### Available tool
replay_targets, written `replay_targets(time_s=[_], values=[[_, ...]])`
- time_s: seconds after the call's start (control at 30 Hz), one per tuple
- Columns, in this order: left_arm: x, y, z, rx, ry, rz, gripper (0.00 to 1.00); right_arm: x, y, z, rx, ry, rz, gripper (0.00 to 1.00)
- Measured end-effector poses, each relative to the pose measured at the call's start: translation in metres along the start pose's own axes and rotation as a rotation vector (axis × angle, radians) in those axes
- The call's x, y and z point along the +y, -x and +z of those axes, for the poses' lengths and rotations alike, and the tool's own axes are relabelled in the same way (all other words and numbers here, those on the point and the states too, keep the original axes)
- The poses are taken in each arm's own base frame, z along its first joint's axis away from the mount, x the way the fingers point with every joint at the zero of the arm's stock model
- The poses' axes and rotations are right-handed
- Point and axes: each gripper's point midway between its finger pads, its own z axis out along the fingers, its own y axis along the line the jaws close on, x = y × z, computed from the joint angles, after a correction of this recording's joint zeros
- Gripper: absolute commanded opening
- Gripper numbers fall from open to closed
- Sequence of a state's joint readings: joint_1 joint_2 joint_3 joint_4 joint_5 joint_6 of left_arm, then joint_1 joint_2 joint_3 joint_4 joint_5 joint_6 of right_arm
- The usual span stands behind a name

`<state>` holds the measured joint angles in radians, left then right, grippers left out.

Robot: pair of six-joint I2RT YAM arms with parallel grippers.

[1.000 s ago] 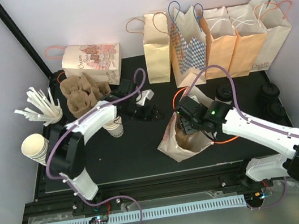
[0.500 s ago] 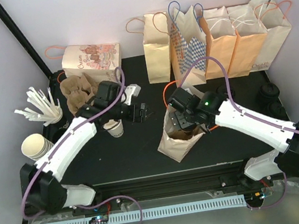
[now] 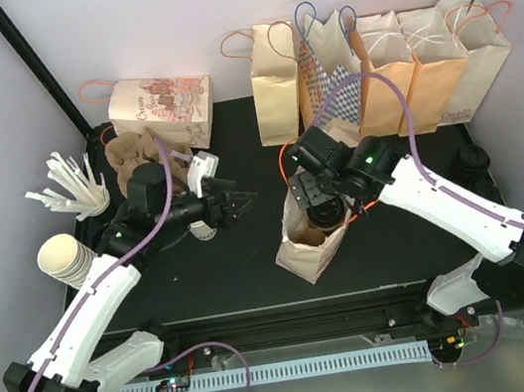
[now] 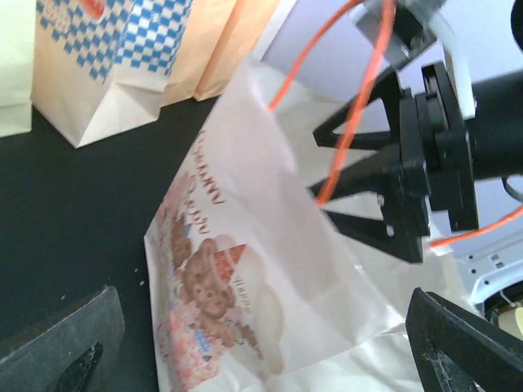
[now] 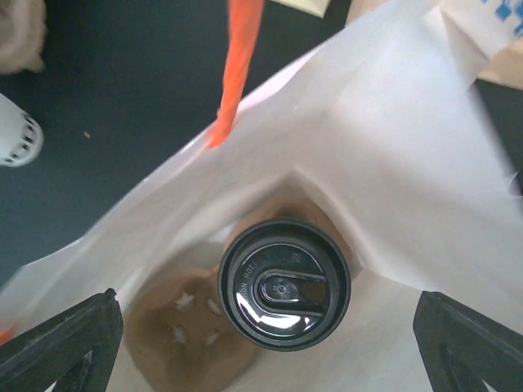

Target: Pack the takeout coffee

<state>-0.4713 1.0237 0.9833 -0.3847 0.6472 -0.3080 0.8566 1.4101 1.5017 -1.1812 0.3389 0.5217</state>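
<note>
The coffee (image 5: 284,284) is seen in the middle of the right wrist view, standing upright inside the open bag (image 3: 303,249), its black lid facing the camera. It is seated in one well of a brown carrier (image 5: 184,331) at the bottom of the bag, with a second well just to its left. In the top view the bag is found at lower centre on the black table (image 3: 244,269), tilted and with its mouth held wide. A bear print is shown on its side in the left wrist view.

The right gripper (image 3: 324,209) is held just over the bag's mouth. Its fingers (image 5: 61,347) are spread wide apart at the lower corners of the wrist view, and neither is seen touching the lid. An orange cord handle is attached at the bag's rim.

The left gripper (image 3: 240,204) is held left of the bag and apart from it, its jaws parted and nothing gripped. A small cup (image 3: 204,230) is partly hidden by the left arm, and whether it is lidded cannot be told.

A row of bags (image 3: 381,65) is stood along the top edge, and stacked cups (image 3: 61,258) are seen at far left.
</note>
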Motion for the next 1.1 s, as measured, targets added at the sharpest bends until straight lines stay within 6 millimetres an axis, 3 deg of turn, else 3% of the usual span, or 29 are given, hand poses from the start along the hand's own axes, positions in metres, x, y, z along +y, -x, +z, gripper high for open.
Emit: replay_targets(time_s=[0.23, 0.43, 0.6, 0.73, 0.87, 0.97, 1.1], values=[[-0.018, 0.013, -0.007, -0.067, -0.070, 0.064, 0.94, 0.008, 0.041, -0.049, -0.124, 0.100, 0.034, 1.00], [-0.015, 0.018, -0.001, -0.074, -0.079, 0.054, 0.92, 0.006, 0.063, -0.098, -0.240, 0.190, 0.084, 1.00], [-0.008, 0.016, 0.009, -0.058, -0.072, 0.025, 0.89, -0.010, 0.072, -0.141, -0.327, 0.229, 0.176, 1.00], [-0.012, 0.019, 0.016, -0.051, -0.077, 0.024, 0.88, -0.038, 0.058, -0.165, -0.361, 0.209, 0.279, 0.98], [-0.025, 0.018, 0.026, -0.032, -0.089, 0.042, 0.88, -0.061, 0.036, -0.172, -0.352, 0.174, 0.376, 0.95], [-0.032, 0.015, 0.033, -0.019, -0.054, 0.052, 0.88, -0.075, 0.014, -0.161, -0.316, 0.124, 0.439, 0.94], [-0.035, 0.006, 0.039, 0.004, 0.013, 0.056, 0.88, -0.088, -0.018, -0.132, -0.246, 0.046, 0.486, 0.94]])
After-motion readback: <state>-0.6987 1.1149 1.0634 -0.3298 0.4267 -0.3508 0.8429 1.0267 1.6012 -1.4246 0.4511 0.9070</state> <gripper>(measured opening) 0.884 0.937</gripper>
